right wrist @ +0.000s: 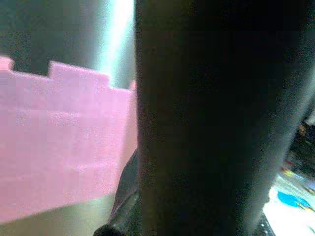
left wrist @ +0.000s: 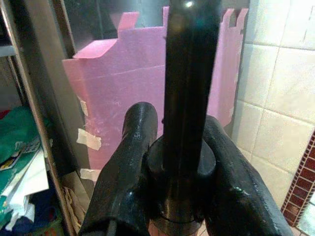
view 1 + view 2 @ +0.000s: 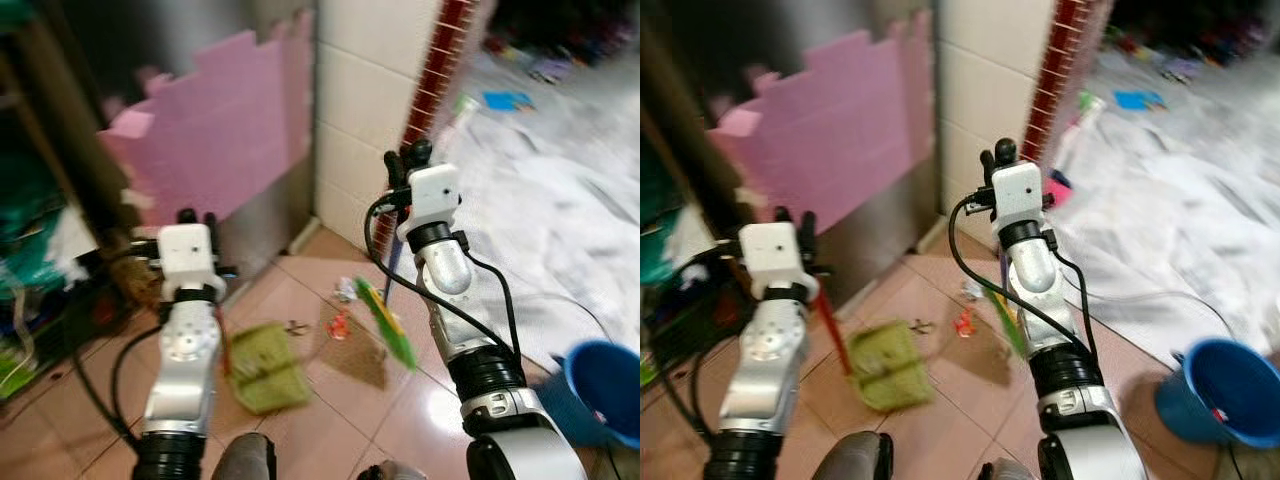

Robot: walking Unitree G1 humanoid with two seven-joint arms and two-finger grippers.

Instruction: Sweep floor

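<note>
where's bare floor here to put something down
Bare tile lies between the green dustpan and the pink foam board, and between the broom head and the blue bucket. It is crowded around the litter near the wall corner.

Both silver arms reach forward and are raised, the forearms angled upward. The left hand [image 2: 174, 162] has its two black fingers [image 2: 123, 172] closed around a dark pole [image 2: 189, 78], one on each side. The right hand [image 3: 408, 160] sits higher than the left, its wrist upright, with black cable looping beside the forearm.
</note>
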